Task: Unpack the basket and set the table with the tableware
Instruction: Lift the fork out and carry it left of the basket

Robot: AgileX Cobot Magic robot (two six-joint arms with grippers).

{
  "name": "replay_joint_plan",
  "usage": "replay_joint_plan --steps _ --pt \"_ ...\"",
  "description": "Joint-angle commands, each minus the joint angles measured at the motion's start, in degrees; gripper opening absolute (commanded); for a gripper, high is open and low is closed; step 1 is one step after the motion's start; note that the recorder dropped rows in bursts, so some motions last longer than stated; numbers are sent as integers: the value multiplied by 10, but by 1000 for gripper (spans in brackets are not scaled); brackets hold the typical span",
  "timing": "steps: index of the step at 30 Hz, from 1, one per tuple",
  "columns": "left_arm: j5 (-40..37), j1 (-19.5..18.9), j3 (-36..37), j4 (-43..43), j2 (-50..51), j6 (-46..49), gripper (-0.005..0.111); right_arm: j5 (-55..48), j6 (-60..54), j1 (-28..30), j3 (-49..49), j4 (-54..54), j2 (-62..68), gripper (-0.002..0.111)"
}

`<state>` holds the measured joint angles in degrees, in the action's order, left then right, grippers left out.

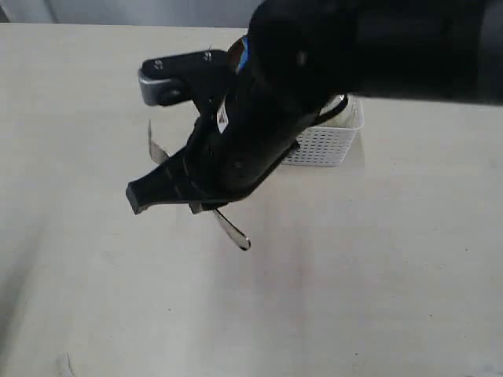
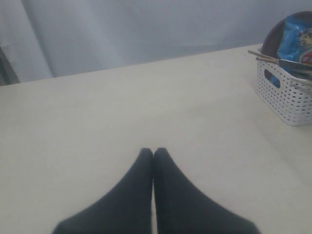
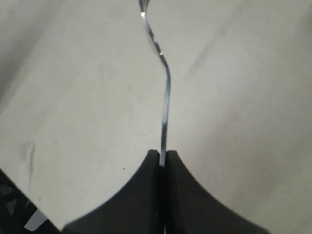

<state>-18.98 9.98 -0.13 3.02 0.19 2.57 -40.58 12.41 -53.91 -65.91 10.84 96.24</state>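
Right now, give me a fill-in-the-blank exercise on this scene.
The right end effector grips a steel utensil over the ___.
The left end effector holds ___.
The blue chip bag sits inside the white ___.
Missing: table; nothing; basket.

White perforated plastic basket (image 1: 326,145) on pale cream table (image 1: 354,275), wooden chopsticks (image 2: 263,56) over its rim, thin steel cutlery piece (image 3: 166,97) clamped in right gripper (image 3: 162,153)
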Motion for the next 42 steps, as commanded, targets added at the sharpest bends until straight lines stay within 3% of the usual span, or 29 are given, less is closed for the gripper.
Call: replay_joint_plan --steps 1,6,12,21,23,29,36,42 --pt "5 -1 1 -1 -2 0 0 88 58 -1 41 -11 35 0" --pt "5 -1 1 -1 -2 0 0 140 115 -1 46 -33 89 0" --pt "5 -1 1 -1 -2 0 0 155 239 -1 46 -131 147 0" --pt "5 -1 1 -1 -2 0 0 170 258 -1 41 -139 182 0" --pt "5 -1 1 -1 -2 0 0 163 256 -1 34 -139 185 4" --pt "5 -1 1 -1 -2 0 0 117 236 -1 -5 -139 185 44" --pt "5 -1 1 -1 -2 0 0 28 148 -1 -76 -137 185 40" --pt "5 -1 1 -1 -2 0 0 -4 141 -2 -107 -135 187 41"
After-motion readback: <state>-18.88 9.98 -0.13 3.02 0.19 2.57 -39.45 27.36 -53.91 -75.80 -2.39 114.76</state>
